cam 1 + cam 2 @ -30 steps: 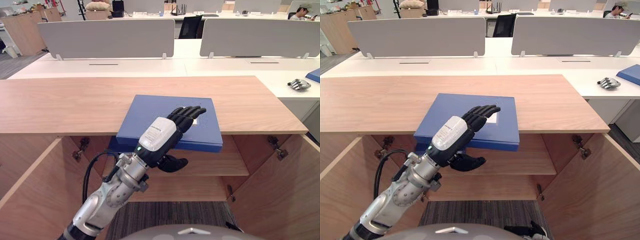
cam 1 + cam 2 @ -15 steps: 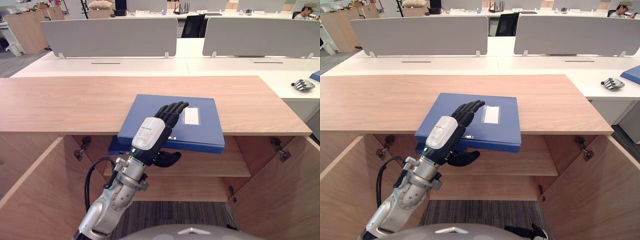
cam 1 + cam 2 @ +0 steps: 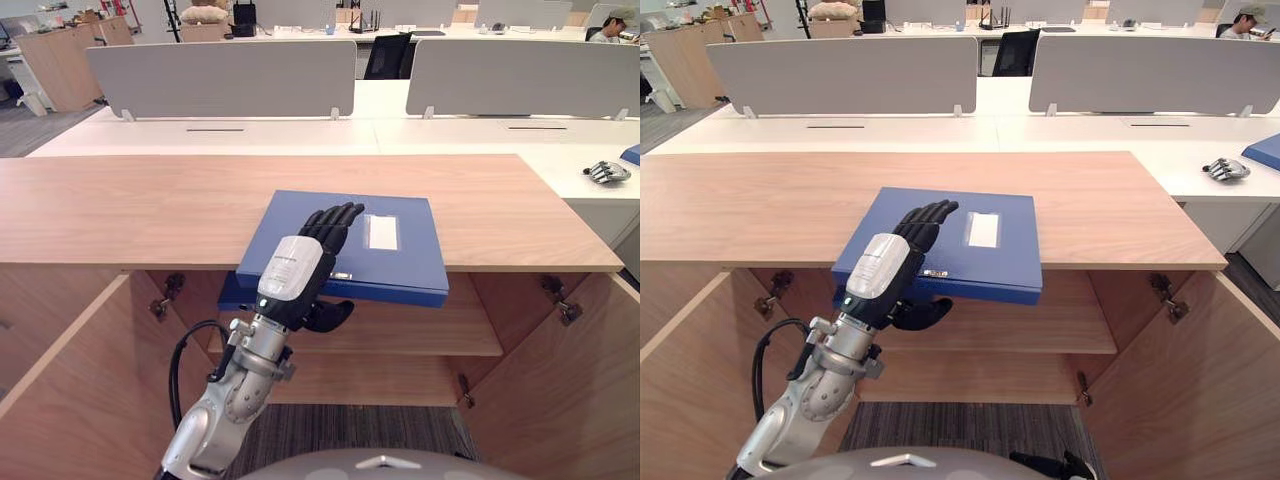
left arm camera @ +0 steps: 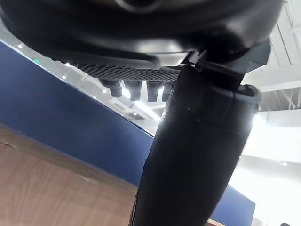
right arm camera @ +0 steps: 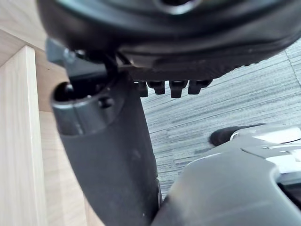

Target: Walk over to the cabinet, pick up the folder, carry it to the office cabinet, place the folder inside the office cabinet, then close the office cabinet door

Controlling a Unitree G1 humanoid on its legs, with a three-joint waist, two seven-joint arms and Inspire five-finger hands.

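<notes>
- Your left hand (image 3: 292, 275) is open around the blue folder (image 3: 405, 255). The fingers (image 3: 335, 218) are held nearly straight above its cover, and the thumb (image 3: 328, 314) is tucked beneath its overhanging near edge.
- The left wrist view confirms this: the folder's blue edge (image 4: 70, 127) runs between the finger row and the thumb.
- The folder lies flat on the cabinet (image 3: 120, 205) top. Beyond the fingertips most of it rests on the wood. Behind them, toward the wrist, its near edge juts out past the cabinet's front lip.
- A white label (image 3: 382, 231) sits on the cover just beside the fingertips, on their right, apart from them.
- Below the thumb the cabinet stands open, and the inner shelf (image 3: 420, 340) is visible under the folder's overhang.
- The left door (image 3: 60, 380) and the right door (image 3: 570, 390) swing outward, well to either side of the fingers.
- Your right hand (image 5: 197, 52) hangs released and holds nothing, with grey carpet (image 5: 216, 110) past its fingers and a wood panel (image 5: 19, 141) to one side.
- Far beyond the left fingertips, white desks (image 3: 300, 135) carry grey divider screens (image 3: 220, 78).
- A loose robot hand (image 3: 606, 172) lies on the desk well off to the right of the fingers.
</notes>
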